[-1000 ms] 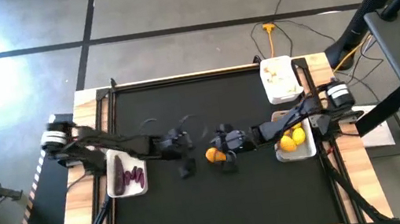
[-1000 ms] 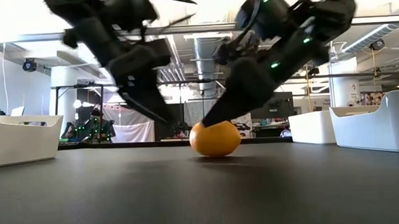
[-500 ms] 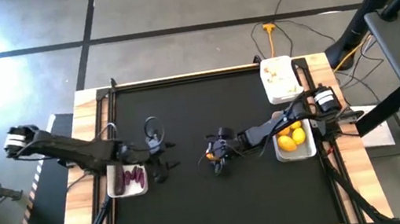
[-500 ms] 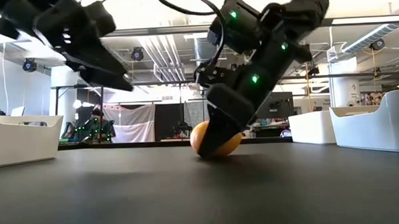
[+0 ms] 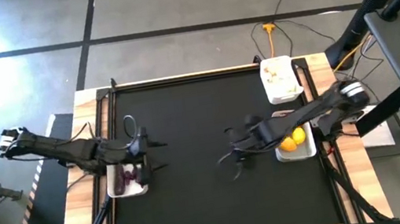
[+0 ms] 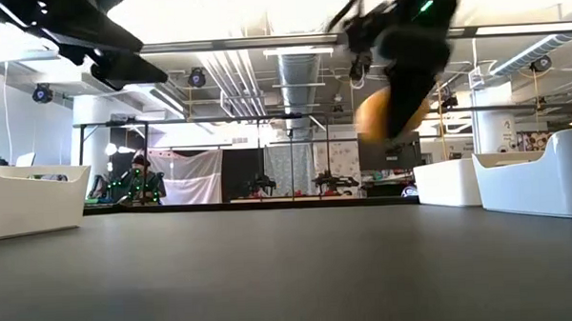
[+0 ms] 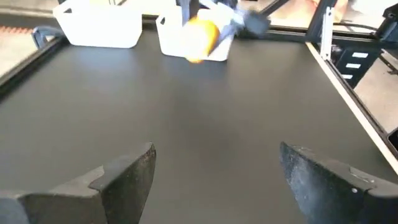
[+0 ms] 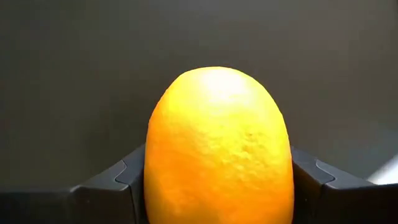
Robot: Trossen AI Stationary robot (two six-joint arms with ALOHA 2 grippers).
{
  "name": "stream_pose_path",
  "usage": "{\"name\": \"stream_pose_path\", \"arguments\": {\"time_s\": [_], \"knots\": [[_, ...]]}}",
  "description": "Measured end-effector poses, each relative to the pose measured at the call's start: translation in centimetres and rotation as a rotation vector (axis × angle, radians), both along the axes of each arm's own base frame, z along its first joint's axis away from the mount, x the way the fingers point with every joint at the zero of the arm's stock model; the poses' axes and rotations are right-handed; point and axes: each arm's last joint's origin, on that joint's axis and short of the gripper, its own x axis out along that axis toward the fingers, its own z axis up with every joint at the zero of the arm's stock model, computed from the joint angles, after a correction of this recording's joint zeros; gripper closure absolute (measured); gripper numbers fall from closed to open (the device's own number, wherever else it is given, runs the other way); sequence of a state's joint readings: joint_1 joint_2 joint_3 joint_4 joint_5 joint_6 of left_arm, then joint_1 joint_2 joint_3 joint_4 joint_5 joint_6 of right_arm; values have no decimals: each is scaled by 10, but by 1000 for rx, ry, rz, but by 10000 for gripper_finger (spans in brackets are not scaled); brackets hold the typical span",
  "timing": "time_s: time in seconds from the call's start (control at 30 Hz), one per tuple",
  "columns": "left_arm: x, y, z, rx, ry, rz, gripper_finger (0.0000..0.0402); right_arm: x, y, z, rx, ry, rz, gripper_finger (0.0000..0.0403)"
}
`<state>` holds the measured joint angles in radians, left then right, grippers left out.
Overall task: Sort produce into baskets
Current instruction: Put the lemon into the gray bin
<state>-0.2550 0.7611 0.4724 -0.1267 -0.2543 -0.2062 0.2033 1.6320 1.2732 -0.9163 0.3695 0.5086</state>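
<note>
Lifted off the table, the lemon (image 8: 219,149) now rides clamped in the right gripper (image 8: 217,180) toward the lemon basket (image 5: 307,144); left gripper (image 7: 214,177) hangs spread wide.

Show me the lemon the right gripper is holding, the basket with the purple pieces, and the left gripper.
lemon (image 8: 219,146), right wrist view, middle of its peel.
purple-piece basket (image 5: 112,190), high view, its left wall.
left gripper (image 7: 214,171), left wrist view, between its open fingertips.
</note>
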Motion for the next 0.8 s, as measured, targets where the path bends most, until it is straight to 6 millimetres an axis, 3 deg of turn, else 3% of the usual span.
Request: {"name": "stream_pose_path", "arguments": {"time_s": [0.1,0.17,0.37,0.57,0.8], "knots": [[-4,1,2,33,-41,-18,80,-37,-3,24,-30,5,-164,176],[-6,2,-1,57,-65,-29,80,-62,-8,30,-19,27,-281,176],[-11,3,-10,120,-160,-55,80,-113,-15,11,78,111,-516,176],[-21,4,-10,94,-207,-92,80,-139,-27,-15,130,228,-642,166],[-29,7,-8,79,-175,-51,79,-144,-33,-14,195,265,-686,47]]}}
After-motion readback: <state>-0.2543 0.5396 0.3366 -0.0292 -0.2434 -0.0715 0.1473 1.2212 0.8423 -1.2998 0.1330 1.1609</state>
